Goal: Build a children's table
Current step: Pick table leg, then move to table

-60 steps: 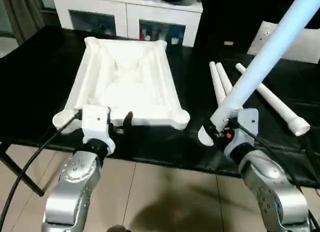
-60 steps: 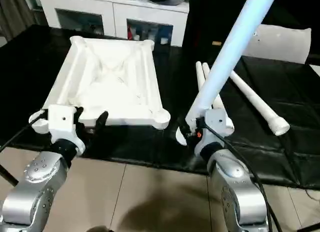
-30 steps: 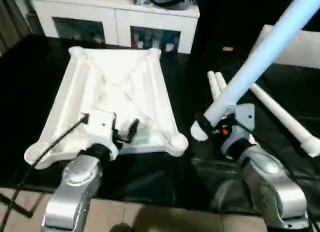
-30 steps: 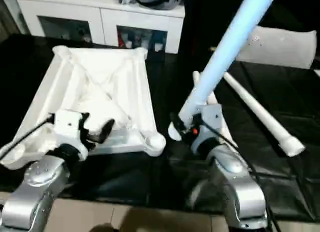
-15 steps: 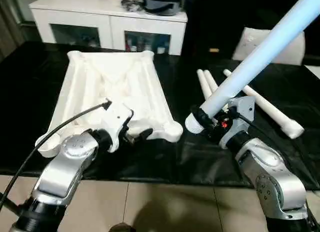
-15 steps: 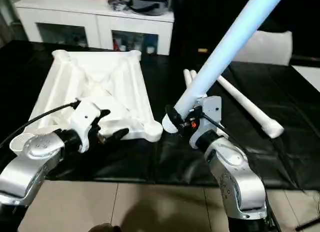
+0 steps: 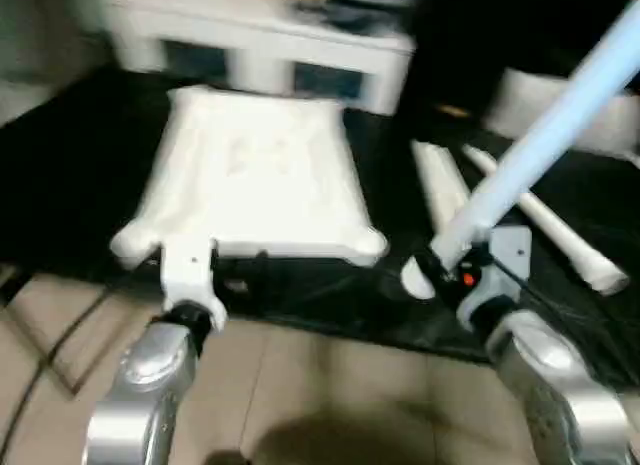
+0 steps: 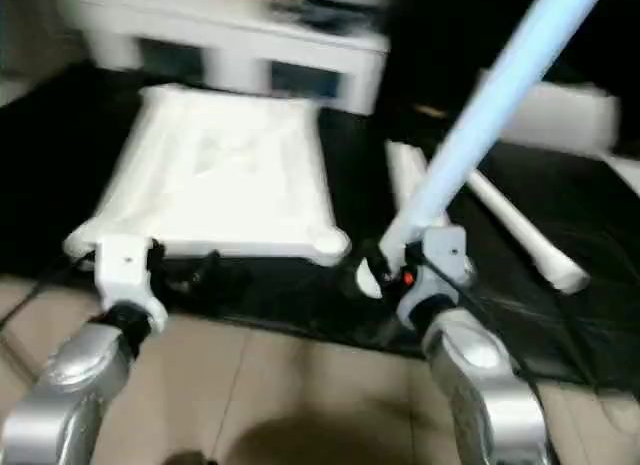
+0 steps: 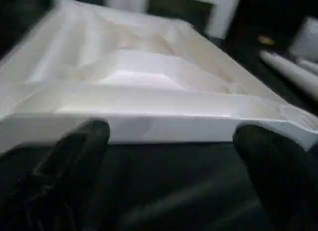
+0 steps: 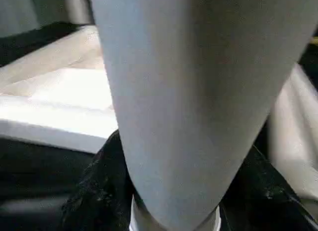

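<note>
The white tabletop [image 7: 255, 175] lies underside up on the black-covered table, its ribs blurred. My left gripper [image 9: 171, 161] hovers just in front of its near long edge [image 9: 149, 124], open, with nothing between the black fingers [image 9: 79, 146]. My right gripper [image 7: 452, 270] is shut on the thick end of a long white leg [image 7: 545, 130]. It holds the leg tilted up and to the right, beyond the tabletop's near right corner socket [image 7: 370, 247]. In the right wrist view the leg [image 10: 194, 92] sits between the dark fingers [image 10: 102, 184].
Two more white legs [image 7: 438, 190] lie side by side right of the tabletop, and a third [image 7: 548, 223] lies slanted further right. A white cabinet [image 7: 250, 40] stands behind the table and a white sheet [image 7: 545, 100] lies at the back right. Tiled floor [image 7: 330, 385] runs below the table's front edge.
The whole view has shifted. My left gripper has drawn back from over the tabletop's near edge to just in front of it. The right gripper still holds the leg.
</note>
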Controlling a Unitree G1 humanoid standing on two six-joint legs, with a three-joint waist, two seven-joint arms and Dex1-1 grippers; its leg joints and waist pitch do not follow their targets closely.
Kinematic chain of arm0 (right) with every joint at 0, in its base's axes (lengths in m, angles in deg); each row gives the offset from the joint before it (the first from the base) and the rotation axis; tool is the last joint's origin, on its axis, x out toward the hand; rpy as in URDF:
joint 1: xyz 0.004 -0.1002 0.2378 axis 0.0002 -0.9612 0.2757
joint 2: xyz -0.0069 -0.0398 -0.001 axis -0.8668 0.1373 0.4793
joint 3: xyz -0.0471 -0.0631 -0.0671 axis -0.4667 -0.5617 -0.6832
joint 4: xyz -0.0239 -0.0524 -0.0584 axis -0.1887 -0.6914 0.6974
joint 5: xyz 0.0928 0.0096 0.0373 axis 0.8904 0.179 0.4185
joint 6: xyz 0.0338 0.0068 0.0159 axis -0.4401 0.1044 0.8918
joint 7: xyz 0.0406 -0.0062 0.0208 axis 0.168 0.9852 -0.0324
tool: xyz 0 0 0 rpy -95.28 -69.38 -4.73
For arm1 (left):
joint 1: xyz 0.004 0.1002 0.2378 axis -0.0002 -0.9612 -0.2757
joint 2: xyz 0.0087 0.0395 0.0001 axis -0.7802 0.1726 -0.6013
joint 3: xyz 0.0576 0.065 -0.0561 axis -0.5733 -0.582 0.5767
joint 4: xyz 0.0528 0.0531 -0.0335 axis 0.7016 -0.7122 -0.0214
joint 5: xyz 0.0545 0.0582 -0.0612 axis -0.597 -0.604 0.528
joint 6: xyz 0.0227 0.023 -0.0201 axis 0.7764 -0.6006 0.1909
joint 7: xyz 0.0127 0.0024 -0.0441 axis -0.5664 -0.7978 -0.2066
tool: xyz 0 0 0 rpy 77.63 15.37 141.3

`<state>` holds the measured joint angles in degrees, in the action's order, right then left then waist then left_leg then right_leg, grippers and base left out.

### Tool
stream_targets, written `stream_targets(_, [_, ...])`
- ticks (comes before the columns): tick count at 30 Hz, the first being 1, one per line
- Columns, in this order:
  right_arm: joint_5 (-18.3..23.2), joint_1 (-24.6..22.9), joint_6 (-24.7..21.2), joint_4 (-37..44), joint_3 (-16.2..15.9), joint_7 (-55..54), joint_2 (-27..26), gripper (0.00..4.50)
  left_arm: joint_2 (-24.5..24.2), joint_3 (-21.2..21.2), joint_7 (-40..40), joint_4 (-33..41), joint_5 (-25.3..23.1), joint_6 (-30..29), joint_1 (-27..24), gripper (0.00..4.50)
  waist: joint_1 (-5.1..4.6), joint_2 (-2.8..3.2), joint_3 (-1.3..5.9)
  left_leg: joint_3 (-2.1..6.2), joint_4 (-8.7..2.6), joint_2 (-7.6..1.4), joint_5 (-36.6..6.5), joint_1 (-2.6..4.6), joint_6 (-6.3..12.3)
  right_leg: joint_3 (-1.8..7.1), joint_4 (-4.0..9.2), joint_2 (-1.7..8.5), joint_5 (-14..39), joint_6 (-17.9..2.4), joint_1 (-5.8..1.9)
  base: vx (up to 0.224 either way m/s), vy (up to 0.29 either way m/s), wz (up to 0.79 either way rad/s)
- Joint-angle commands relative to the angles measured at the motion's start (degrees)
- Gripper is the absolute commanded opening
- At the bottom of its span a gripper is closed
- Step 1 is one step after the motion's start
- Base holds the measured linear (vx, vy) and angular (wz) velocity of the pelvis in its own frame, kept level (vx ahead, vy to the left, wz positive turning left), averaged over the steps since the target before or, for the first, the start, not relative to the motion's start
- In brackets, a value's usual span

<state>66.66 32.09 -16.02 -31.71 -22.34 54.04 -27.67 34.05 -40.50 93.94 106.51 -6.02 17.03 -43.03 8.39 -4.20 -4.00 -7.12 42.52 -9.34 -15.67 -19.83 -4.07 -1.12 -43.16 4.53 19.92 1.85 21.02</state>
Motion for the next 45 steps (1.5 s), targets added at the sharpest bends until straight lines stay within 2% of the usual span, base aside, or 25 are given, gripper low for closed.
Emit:
stream_targets(1, [0.0,-0.6,-0.9,0.6,0.9,-0.4,0.5,1.90,-0.4,-1.1,-0.5,0.8,-1.0,0.2,2.3,4.50,-1.53,0.11,0.63,3.12,-0.76,0.18,-3.5,1.58,-0.64,6.56,15.78,8.91,58.4,-3.2,1.49,0.000,0.000,0.00])
stream_targets(2, [0.0,-0.6,-1.2,0.7,0.8,-0.2,0.8,1.90,-0.4,-1.3,-0.8,0.9,-1.1,0.1,2.4,4.50,-1.30,0.66,2.83,2.17,-7.80,-1.58,-9.5,4.15,-3.89,3.75,11.04,3.40,32.1,-4.7,1.11,-0.070,-0.002,0.15])
stream_targets(3, [-0.2,-0.4,-1.7,0.6,0.8,-0.4,1.1,1.90,-0.6,-1.8,-1.7,1.0,-1.8,-0.1,2.9,4.50,-3.51,1.72,2.72,3.08,-12.47,-3.99,-17.4,3.10,-4.37,1.98,8.15,0.20,3.5,-5.7,0.37,-0.070,-0.002,0.15])
stream_targets(5, [0.3,-0.1,-2.2,0.5,1.5,-0.9,0.6,1.90,-0.9,-2.1,-1.7,0.9,-2.1,-0.4,3.4,4.50,-4.64,2.59,2.85,4.19,-14.18,-5.66,-17.4,2.65,-4.55,1.09,8.24,0.22,-2.9,-7.2,-0.82,-0.028,-0.007,0.03])
stream_targets(6, [0.6,-0.1,-2.4,0.5,1.9,-1.1,0.3,1.90,-1.0,-2.2,-1.7,1.0,-2.1,-0.5,3.5,4.50,-6.20,2.46,2.82,5.37,-15.50,-7.79,-17.0,2.04,-2.76,0.10,8.20,0.22,-3.3,-8.4,-1.39,0.000,0.000,0.00])
stream_targets(7, [0.9,-0.2,-2.7,0.9,2.1,-1.2,0.2,1.90,-0.7,-2.2,-1.2,1.2,-1.6,-0.6,3.4,4.50,-7.04,3.05,2.64,5.75,-16.41,-9.29,-16.7,2.16,0.65,-0.79,7.89,0.55,-2.4,-10.5,-0.71,0.001,-0.055,0.01])
stream_targets(8, [1.0,-0.3,-2.9,1.1,2.2,-1.2,0.3,1.90,-0.5,-2.1,-0.8,1.5,-1.2,-0.6,3.3,4.50,-8.06,2.65,2.62,5.05,-16.34,-9.40,-17.4,1.72,3.97,-1.01,8.25,1.29,-1.3,-12.6,-0.86,0.014,-0.123,0.02])
stream_targets(9, [0.7,-0.5,-3.1,1.5,1.9,-1.2,0.6,1.90,-0.7,-2.3,-0.7,1.9,-1.7,-0.9,3.1,4.50,-8.28,2.48,2.66,4.46,-16.05,-8.80,-17.4,1.48,5.42,-0.98,8.84,1.68,-0.6,-14.4,-0.97,0.020,-0.109,0.08])
stream_targets(10, [0.3,-0.7,-3.0,1.8,1.6,-1.3,0.9,1.90,-0.8,-2.5,-0.6,2.1,-2.0,-0.9,3.0,4.50,-8.47,1.30,2.86,1.16,-12.70,-4.31,-16.3,0.11,6.66,-0.12,12.28,2.78,3.1,-18.1,-1.62,-0.002,-0.109,0.01])
stream_targets(11, [-0.3,-0.9,-2.8,1.9,1.3,-1.3,1.1,1.90,-1.0,-2.7,-0.4,2.3,-2.2,-0.8,2.9,4.50,-7.79,0.50,3.27,-0.59,-10.12,-0.97,-12.7,-0.75,6.25,0.63,13.88,3.29,7.7,-17.3,-2.41,-0.009,-0.093,-0.07])
stream_targets(12, [-1.5,-1.4,-2.5,2.2,0.4,-1.4,1.7,1.90,-1.5,-3.0,-0.6,2.7,-2.7,-1.3,2.9,4.50,-6.67,-0.40,3.89,-0.50,-9.20,-0.52,-3.6,-2.02,4.47,2.23,14.50,4.96,16.7,-10.1,-3.55,-0.009,-0.093,-0.07])
stream_targets(13, [-2.1,-1.7,-2.2,2.4,-0.3,-1.2,2.1,1.90,-1.0,-2.2,-1.0,2.9,-1.8,-1.2,3.1,4.50,-5.94,-0.80,4.35,-0.19,-10.11,-0.81,1.9,-3.03,2.67,2.48,13.53,3.97,16.1,-2.2,-3.62,0.021,-0.101,-0.08])
stream_targets(15, [-2.3,-1.9,-1.6,2.5,-0.7,-0.8,2.3,1.90,-0.2,-1.1,-1.7,3.0,-0.9,-0.8,3.3,4.50,-6.05,-0.34,4.30,-0.24,-10.81,-1.30,3.7,-2.32,1.11,1.52,12.55,2.15,5.7,1.0,-2.41,0.032,-0.085,-0.02])
stream_targets(17, [-4.1,-1.8,0.5,2.1,-2.1,-0.4,3.1,1.90,-1.1,-1.2,-1.6,3.1,-1.5,-0.7,3.4,4.50,-5.86,0.61,4.41,0.08,-11.24,-1.89,5.8,-2.41,0.06,0.89,11.45,1.44,-5.2,-0.7,-2.60,0.000,0.000,0.00])
stream_targets(18, [-4.1,-1.7,0.7,2.0,-2.3,-0.2,3.2,1.90,-1.2,-1.1,-1.4,3.1,-1.4,-0.3,3.4,4.50,-5.76,0.93,4.35,-0.10,-11.27,-2.33,5.1,-1.73,-1.26,0.73,11.14,0.92,-9.1,-2.7,-2.13,0.000,0.000,0.00])
stream_targets(20, [-3.3,-1.6,0.4,1.9,-2.3,0.2,3.0,1.90,-1.9,-1.3,-0.7,3.3,-1.5,-0.9,3.3,4.50,-5.80,0.94,4.05,-0.23,-11.67,-2.65,2.5,-1.41,-2.18,0.65,11.08,0.88,-9.0,-5.0,-2.18,0.000,0.000,0.00])
stream_targets(25, [-1.3,-1.4,0.5,2.4,-1.4,1.2,2.2,1.90,-1.6,0.0,-0.5,4.2,-0.4,0.7,2.9,4.50,-5.36,0.99,3.75,-0.37,-12.34,-3.42,-0.9,-0.86,-2.55,0.73,11.56,1.51,-4.2,-7.1,-2.08,0.000,0.000,0.00])
stream_targets(27, [-1.1,-1.5,0.9,2.4,-1.8,1.6,2.1,1.90,-1.8,-0.1,-0.2,4.5,-0.3,0.8,2.9,4.50,-5.25,1.03,3.34,-0.53,-12.72,-3.46,-6.4,-0.32,-2.88,0.71,12.16,1.63,3.4,-6.6,-1.97,0.000,0.000,0.00])
stream_targets(30, [-1.3,-1.6,1.5,2.1,-2.4,2.0,2.2,1.90,-2.2,-0.2,0.0,4.7,-0.2,0.8,3.0,4.50,-5.34,0.94,2.56,-0.70,-13.07,-2.91,-19.8,1.74,-2.13,0.15,14.50,1.39,24.7,-4.4,-1.57,0.000,0.000,0.00])
stream_targets(32, [-1.4,-1.5,1.8,1.9,-2.6,2.2,2.2,1.90,-2.3,0.0,-0.1,4.7,-0.1,0.6,3.0,4.50,-5.49,1.10,2.05,-0.69,-13.00,-2.67,-24.8,3.58,-1.35,-0.95,15.74,0.98,32.0,-4.0,-1.29,0.000,0.000,0.00])
stream_targets(35, [-1.3,-1.2,1.9,1.6,-2.4,2.3,2.1,1.90,-2.4,0.3,0.1,4.9,0.0,0.4,3.0,4.50,-5.67,1.35,2.06,-0.50,-13.41,-2.72,-26.3,4.69,-0.06,-1.51,16.48,1.17,32.0,-5.1,-2.44,0.000,0.000,0.00])
stream_targets(37, [-1.4,-1.2,2.0,1.4,-2.4,2.4,2.0,1.90,-2.6,0.3,0.4,5.1,0.1,0.4,3.0,4.50,-5.35,1.32,2.58,-0.91,-13.97,-2.54,-21.9,4.20,1.07,-0.47,16.02,1.30,27.7,-7.5,-3.92,0.025,0.008,0.00])
stream_targets(41, [-1.6,-1.1,2.3,1.3,-2.7,2.5,1.8,1.90,-2.8,0.4,0.6,5.2,0.1,0.4,3.1,4.50,-5.08,1.61,3.68,-1.33,-14.54,-2.78,-13.2,3.99,2.92,-0.19,14.53,0.78,14.0,-12.5,-5.63,0.072,0.011,0.02])
stream_targets(43, [-1.7,-1.1,2.6,1.0,-2.8,2.6,1.9,1.90,-3.0,0.5,0.6,5.3,0.2,0.3,3.1,4.50,-4.80,1.61,4.20,-1.59,-14.16,-2.14,-6.7,3.30,4.28,0.05,13.69,0.50,5.4,-14.8,-7.00,0.099,0.010,0.03])
stream_targets(45, [-1.6,-1.1,2.4,1.2,-3.4,3.3,2.2,1.90,-3.0,0.6,0.8,5.5,0.3,0.1,3.0,4.50,-4.50,1.55,4.62,-1.71,-13.64,-1.37,-2.4,2.83,5.28,0.34,13.21,0.14,-0.2,-15.3,-7.97,0.112,0.013,0.02])
